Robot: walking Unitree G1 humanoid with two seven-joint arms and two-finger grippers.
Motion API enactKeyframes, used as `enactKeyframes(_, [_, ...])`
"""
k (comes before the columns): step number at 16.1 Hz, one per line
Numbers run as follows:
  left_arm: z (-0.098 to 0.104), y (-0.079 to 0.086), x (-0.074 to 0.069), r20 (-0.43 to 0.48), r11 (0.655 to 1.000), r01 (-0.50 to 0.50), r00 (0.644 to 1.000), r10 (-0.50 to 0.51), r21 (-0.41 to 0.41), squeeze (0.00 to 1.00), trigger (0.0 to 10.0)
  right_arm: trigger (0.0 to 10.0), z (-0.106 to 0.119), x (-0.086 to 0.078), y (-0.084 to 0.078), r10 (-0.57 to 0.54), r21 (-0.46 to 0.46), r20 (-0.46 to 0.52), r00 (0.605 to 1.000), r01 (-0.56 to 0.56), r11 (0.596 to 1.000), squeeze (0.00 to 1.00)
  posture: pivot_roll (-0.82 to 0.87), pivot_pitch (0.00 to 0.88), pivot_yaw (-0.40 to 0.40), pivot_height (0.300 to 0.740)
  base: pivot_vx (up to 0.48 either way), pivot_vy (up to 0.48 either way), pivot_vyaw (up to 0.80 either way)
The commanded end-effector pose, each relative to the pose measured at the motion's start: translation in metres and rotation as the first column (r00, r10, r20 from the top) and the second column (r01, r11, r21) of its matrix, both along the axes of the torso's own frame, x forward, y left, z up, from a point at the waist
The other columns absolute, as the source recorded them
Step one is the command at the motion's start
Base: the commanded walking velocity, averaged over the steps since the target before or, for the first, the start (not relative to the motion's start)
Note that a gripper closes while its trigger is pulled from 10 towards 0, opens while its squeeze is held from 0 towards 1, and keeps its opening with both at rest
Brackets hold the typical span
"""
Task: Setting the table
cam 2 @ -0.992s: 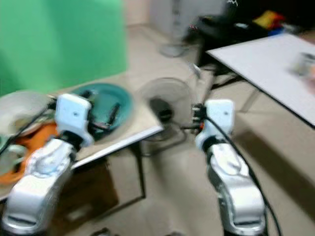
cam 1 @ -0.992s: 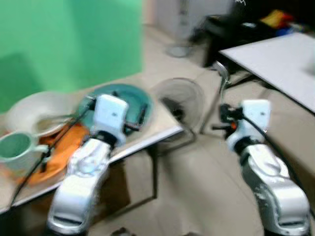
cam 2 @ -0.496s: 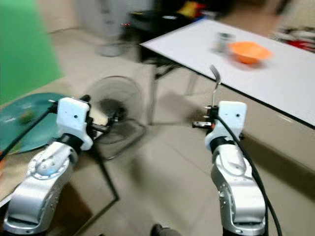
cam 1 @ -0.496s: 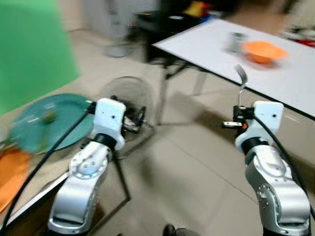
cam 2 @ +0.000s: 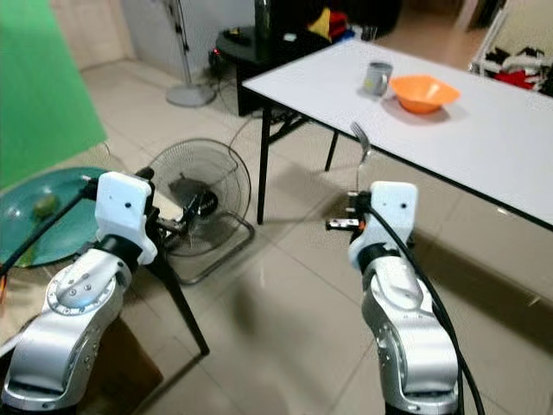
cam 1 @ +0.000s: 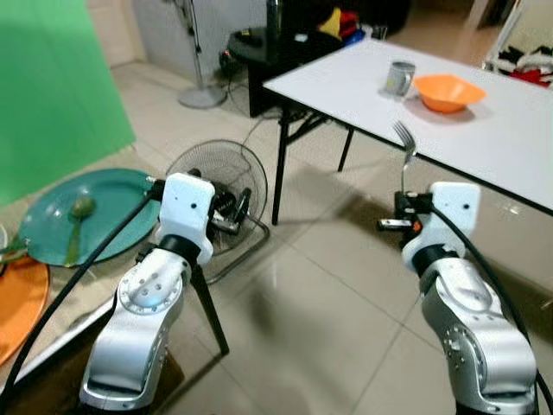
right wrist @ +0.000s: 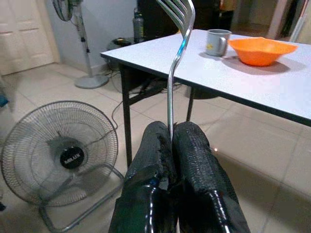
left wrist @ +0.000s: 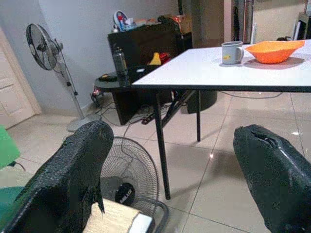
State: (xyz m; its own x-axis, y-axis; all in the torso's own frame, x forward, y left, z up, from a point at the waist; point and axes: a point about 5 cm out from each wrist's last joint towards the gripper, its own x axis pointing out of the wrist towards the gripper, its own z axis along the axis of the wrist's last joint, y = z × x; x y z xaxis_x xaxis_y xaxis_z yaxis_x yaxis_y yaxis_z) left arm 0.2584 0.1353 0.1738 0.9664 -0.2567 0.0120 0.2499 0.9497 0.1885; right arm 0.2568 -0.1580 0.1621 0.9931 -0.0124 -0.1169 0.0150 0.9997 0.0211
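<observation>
My right gripper (right wrist: 170, 130) is shut on the handle of a metal fork (right wrist: 178, 58), which stands upright with its tines up; it also shows as the fork (cam 1: 404, 149) above the right gripper (cam 1: 402, 210). Beyond it stands a white table (cam 1: 505, 130) carrying an orange bowl (cam 1: 448, 91) and a grey mug (cam 1: 398, 78). My left gripper (left wrist: 170, 160) is open and holds nothing, hovering near the corner of a low table. A teal plate (cam 1: 104, 216) with a spoon (cam 1: 78, 220) on it lies on that low table at my left.
A floor fan (cam 1: 207, 177) stands on the tiled floor between the two tables, just beyond my left gripper (cam 1: 232, 210). A pedestal fan (cam 1: 195, 60) and a black side table (cam 1: 259, 47) stand at the back. An orange plate (cam 1: 13, 298) lies at the far left.
The camera has swung right: the low table with its dishes slid to the left edge and the white table came into full view. The fork stays in my right gripper.
</observation>
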Motion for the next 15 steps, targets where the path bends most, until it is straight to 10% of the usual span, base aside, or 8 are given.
enactKeyframes(1, [0.0009,-0.0005,0.0004,0.001,1.0,0.011,1.0,-0.011,0.004,0.0,10.0,10.0,0.0037,0.0005,-0.0004,-0.001,0.002,0.01,1.0,0.001,1.0,0.0,0.1,0.0,-0.006,0.74,0.296,0.0,0.0])
enactKeyframes(15, [0.0009,-0.0009,0.0011,-0.004,0.999,0.044,0.999,-0.043,0.002,0.0,10.0,10.0,0.0003,-0.0007,0.0009,-0.011,0.012,-0.012,1.0,0.011,1.0,0.0,0.1,0.0,0.002,0.74,0.373,0.0,-0.48])
